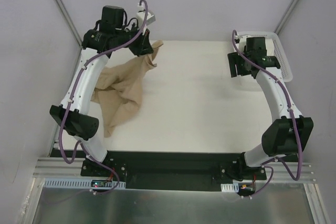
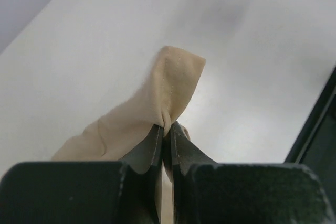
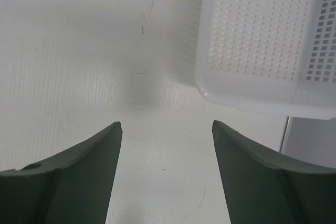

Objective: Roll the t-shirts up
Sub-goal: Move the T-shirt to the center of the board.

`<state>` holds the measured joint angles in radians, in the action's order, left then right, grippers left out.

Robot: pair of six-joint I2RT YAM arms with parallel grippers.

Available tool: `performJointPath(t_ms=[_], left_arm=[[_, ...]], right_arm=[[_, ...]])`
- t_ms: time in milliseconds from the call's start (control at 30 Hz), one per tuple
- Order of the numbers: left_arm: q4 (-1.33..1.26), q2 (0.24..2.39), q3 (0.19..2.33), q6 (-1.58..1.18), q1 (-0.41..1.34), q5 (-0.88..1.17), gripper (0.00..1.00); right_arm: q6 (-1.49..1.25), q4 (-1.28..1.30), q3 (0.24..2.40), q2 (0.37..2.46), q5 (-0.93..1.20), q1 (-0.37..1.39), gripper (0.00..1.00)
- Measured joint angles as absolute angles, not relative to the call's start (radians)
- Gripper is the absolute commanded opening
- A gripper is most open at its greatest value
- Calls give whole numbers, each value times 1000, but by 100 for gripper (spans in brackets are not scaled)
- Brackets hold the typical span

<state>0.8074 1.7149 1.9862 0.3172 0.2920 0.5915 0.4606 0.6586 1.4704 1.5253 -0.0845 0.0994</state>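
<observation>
From above, the white mesh basket (image 1: 281,51) is sitting at the far right corner of the surface (image 1: 199,98), with the right arm (image 1: 275,90) hiding part of its near side. The right hand (image 1: 236,66) is hanging just beside the basket's left edge, and from here I cannot tell how far it is parted. On the left, the tan t-shirt (image 1: 123,90) is lying crumpled on the surface. One end of it is rising to the left hand (image 1: 143,44) at the far left, and the left arm (image 1: 84,80) is covering part of the cloth's left edge.

In the left wrist view, the left hand (image 2: 168,129) is pinching tight on a fold of the tan t-shirt (image 2: 176,77). The fold is poking out past the fingertips, and the rest is trailing away to the left above the surface (image 2: 252,45).

In the right wrist view, the right hand (image 3: 167,127) is standing spread wide and gripping nothing, hovering above the surface (image 3: 79,51). The mesh basket (image 3: 262,24) is lying beyond the right finger and apart from it, showing its perforated floor and one slotted wall.
</observation>
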Motion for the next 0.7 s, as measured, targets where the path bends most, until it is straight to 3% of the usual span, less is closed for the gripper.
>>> performJointPath(t_ms=[167, 633, 667, 700], left_arm=[[839, 1775, 2247, 192, 390, 727, 0], [898, 1928, 2285, 142, 654, 775, 0], [897, 1929, 2292, 142, 662, 773, 25], [897, 1929, 2298, 144, 669, 772, 38]], right_arm=[[460, 669, 1489, 1527, -1, 100, 73], [434, 734, 1429, 1468, 163, 67, 77], [436, 741, 1428, 1464, 184, 61, 77], [442, 749, 1426, 1459, 215, 54, 78]])
